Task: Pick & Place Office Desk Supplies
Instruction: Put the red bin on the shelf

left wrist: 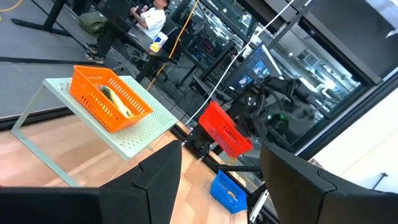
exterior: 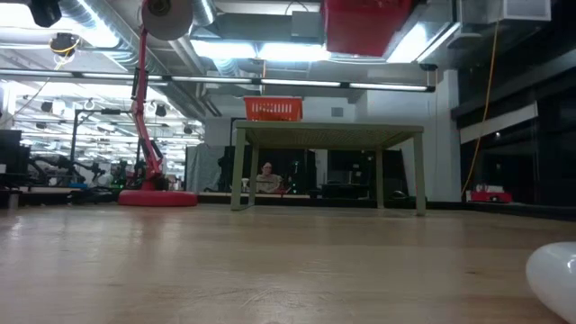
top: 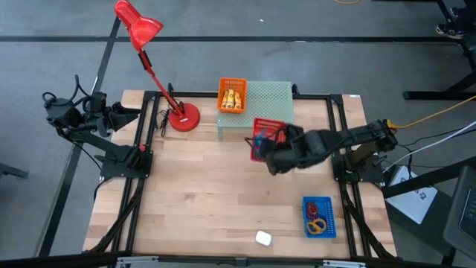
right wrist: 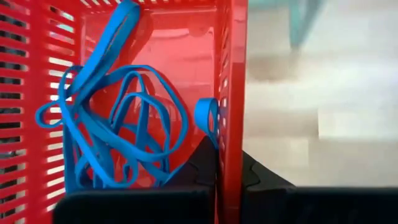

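Note:
My right gripper (top: 262, 146) is shut on the red mesh basket (top: 265, 132), which is in the air by the near side of the pale green riser (top: 269, 98). In the low view the red basket (exterior: 364, 23) is above the riser top. Blue loops (right wrist: 118, 134) lie inside it. The orange basket (top: 232, 96) stands on the riser's left part with yellow tubes (top: 232, 98) in it. The blue basket (top: 318, 217) rests on the table near the right edge and holds coloured loops. My left gripper (left wrist: 217, 186) is open, waiting off the table's left edge. My right gripper pinches one side wall of the red basket (right wrist: 229, 106) at its rim, one finger (right wrist: 202, 165) inside among the blue loops and the other finger (right wrist: 258, 174) outside. The basket is lifted clear of the table and the loops stay inside it.
The red desk lamp's base (top: 183, 117) stands at the far left of the table, its head hanging over the far edge. A small white object (top: 263, 238) lies by the near edge. Bare wood spans the table's middle and left (top: 193, 193).

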Robot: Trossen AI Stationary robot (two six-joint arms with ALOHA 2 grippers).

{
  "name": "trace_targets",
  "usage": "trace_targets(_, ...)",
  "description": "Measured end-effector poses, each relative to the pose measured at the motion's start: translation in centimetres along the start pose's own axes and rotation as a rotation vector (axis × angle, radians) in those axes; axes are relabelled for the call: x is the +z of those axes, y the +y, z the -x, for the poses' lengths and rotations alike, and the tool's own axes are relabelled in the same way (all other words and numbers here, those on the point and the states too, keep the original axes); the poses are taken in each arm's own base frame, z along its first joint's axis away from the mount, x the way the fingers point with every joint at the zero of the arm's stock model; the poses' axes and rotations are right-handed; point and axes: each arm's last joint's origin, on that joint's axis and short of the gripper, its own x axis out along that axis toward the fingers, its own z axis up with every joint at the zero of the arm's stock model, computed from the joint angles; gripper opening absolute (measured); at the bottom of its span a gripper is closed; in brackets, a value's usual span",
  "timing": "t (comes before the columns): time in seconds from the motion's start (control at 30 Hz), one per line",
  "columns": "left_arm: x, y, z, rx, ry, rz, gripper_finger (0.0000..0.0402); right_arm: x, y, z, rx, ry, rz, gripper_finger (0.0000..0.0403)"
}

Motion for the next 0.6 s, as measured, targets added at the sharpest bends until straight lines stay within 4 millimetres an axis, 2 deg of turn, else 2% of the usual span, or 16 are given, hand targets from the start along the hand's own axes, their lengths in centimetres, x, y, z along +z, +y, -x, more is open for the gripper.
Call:
trace_targets(0.13, 0.0, 0.0, 0.0, 0.0, 0.0, 0.003, 0.0216, 2.9, 0.5, 0.6, -0.015, -0.023, 0.132, 0.0001)
trace_targets(0.37, 0.0, 0.0, 0.0, -0.002, -0.001, 0.009, 0.0216, 9.1, 0.6, -1.1, -0.079, -0.022, 0.325, 0.0)
trace_targets(0.5, 0.0, 0.0, 0.0, -0.003, -0.003, 0.013, 0.0216, 12.6, 0.2, -2.2, -0.105, 0.032, 0.339, 0.0)
trace_targets(0.6, 0.0, 0.0, 0.0, -0.004, -0.003, 0.014, 0.0216, 15.1, 0.1, -2.7, -0.078, 0.006, 0.315, 0.0)
